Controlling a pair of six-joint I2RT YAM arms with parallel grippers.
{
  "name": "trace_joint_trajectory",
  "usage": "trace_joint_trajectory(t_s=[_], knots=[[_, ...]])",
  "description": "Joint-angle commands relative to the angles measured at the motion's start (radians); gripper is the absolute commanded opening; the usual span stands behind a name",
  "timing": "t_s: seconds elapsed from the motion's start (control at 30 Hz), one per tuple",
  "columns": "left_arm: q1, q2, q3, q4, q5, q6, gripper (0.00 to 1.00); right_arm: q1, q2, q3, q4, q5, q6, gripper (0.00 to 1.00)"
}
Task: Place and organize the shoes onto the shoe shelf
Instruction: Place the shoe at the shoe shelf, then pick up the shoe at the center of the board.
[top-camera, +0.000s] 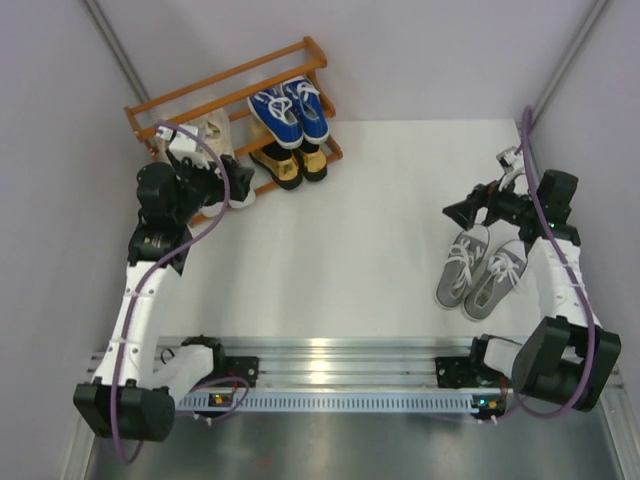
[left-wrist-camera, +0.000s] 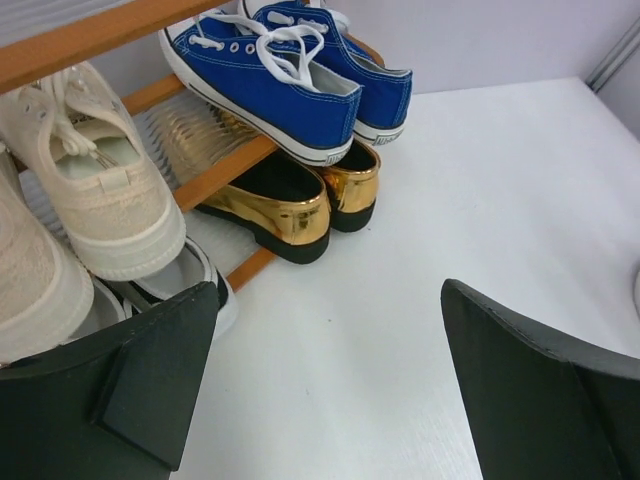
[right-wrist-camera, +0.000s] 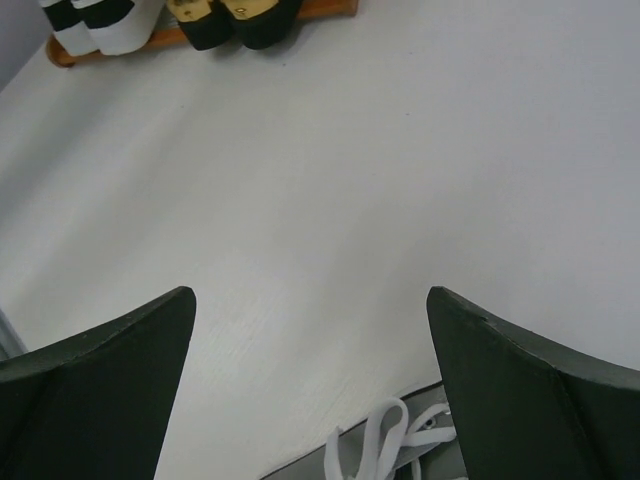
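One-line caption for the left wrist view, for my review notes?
Open left hand facing the shoe shelf: blue sneakers above gold loafers, beige lace-ups beside them.

Shelf (top-camera: 225, 78), orange-brown slats, stood angled at table's (top-camera: 350, 220) far left. Blue sneakers (top-camera: 290, 112) sat paired on an upper tier, right half, heels outward. Gold loafers (top-camera: 290, 165) directly beneath. Beige lace-ups (left-wrist-camera: 90, 180) upper left, black-and-white sneakers (left-wrist-camera: 190, 280) under them. Grey sneakers (top-camera: 480, 275) lay side by side on the table's right, well apart from shelf.

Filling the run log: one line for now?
left hand open, empty, by shoe shelf | right hand open, empty, near grey sneakers
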Motion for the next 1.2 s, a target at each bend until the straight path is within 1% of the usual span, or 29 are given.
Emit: trace_joint_trajectory(t_s=[0.0, 0.03, 0.13, 0.17, 0.23, 0.27, 0.3, 0.33, 0.37, 0.4, 0.5, 0.6, 0.63, 0.7, 0.73, 0.8, 0.83, 0.93, 1.03, 1.1, 1.17], knots=[[0.004, -0.124, -0.088, 0.059, -0.053, -0.101, 0.98, -0.017, -0.04, 0.08, -0.041, 0.129, -0.087, 0.99], [0.004, -0.157, -0.122, 0.032, -0.151, -0.115, 0.98, -0.018, -0.035, 0.096, -0.12, 0.131, -0.145, 1.0], [0.004, -0.272, -0.171, -0.042, -0.349, -0.16, 0.98, -0.018, -0.014, 0.168, -0.263, 0.186, -0.197, 0.99], [0.004, -0.296, -0.179, -0.068, -0.359, -0.153, 0.98, -0.018, -0.012, 0.183, -0.296, 0.208, -0.211, 1.0], [0.004, -0.359, -0.212, -0.105, -0.336, -0.146, 0.98, -0.018, -0.014, 0.225, -0.38, 0.315, -0.239, 0.99], [0.004, -0.379, -0.231, -0.129, -0.26, -0.146, 0.98, -0.018, -0.012, 0.237, -0.408, 0.353, -0.254, 0.99], [0.004, -0.417, -0.275, -0.131, -0.205, -0.143, 0.98, -0.018, -0.01, 0.251, -0.434, 0.428, -0.283, 0.99], [0.004, -0.436, -0.3, -0.13, -0.16, -0.147, 0.98, -0.018, -0.01, 0.254, -0.463, 0.461, -0.303, 0.99], [0.004, -0.456, -0.323, -0.13, -0.084, -0.153, 0.98, -0.018, -0.009, 0.254, -0.516, 0.488, -0.327, 1.0], [0.004, -0.487, -0.365, -0.123, -0.063, -0.156, 0.98, -0.018, -0.004, 0.252, -0.552, 0.533, -0.376, 0.99], [0.003, -0.533, -0.422, -0.123, -0.026, -0.155, 0.98, -0.02, 0.008, 0.245, -0.668, 0.568, -0.496, 0.99], [0.001, -0.56, -0.465, -0.113, -0.009, -0.166, 0.98, -0.02, 0.037, 0.242, -0.717, 0.607, -0.509, 0.99], [-0.002, -0.567, -0.475, -0.102, -0.008, -0.169, 0.98, -0.018, 0.048, 0.243, -0.739, 0.593, -0.51, 0.92], [-0.007, -0.577, -0.485, -0.094, -0.014, -0.17, 0.98, -0.017, 0.065, 0.231, -0.765, 0.558, -0.507, 0.86], [-0.01, -0.58, -0.487, -0.094, -0.014, -0.166, 0.98, -0.001, 0.065, 0.217, -0.758, 0.562, -0.504, 0.86], [-0.011, -0.588, -0.493, -0.094, -0.02, -0.164, 0.98, 0.029, 0.068, 0.171, -0.723, 0.617, -0.477, 0.86], [-0.016, -0.59, -0.495, -0.094, -0.02, -0.163, 0.98, 0.066, 0.077, 0.157, -0.709, 0.631, -0.464, 0.85], [-0.023, -0.59, -0.496, -0.094, -0.02, -0.16, 0.98, 0.111, 0.103, 0.114, -0.646, 0.665, -0.4, 0.82], [-0.025, -0.585, -0.496, -0.094, -0.018, -0.16, 0.98, 0.132, 0.15, 0.085, -0.597, 0.72, -0.333, 0.79], [-0.025, -0.582, -0.496, -0.094, -0.012, -0.161, 0.98, 0.141, 0.183, 0.067, -0.568, 0.746, -0.319, 0.79], [-0.025, -0.574, -0.496, -0.094, -0.002, -0.161, 0.98, 0.144, 0.204, 0.056, -0.537, 0.758, -0.311, 0.77]])
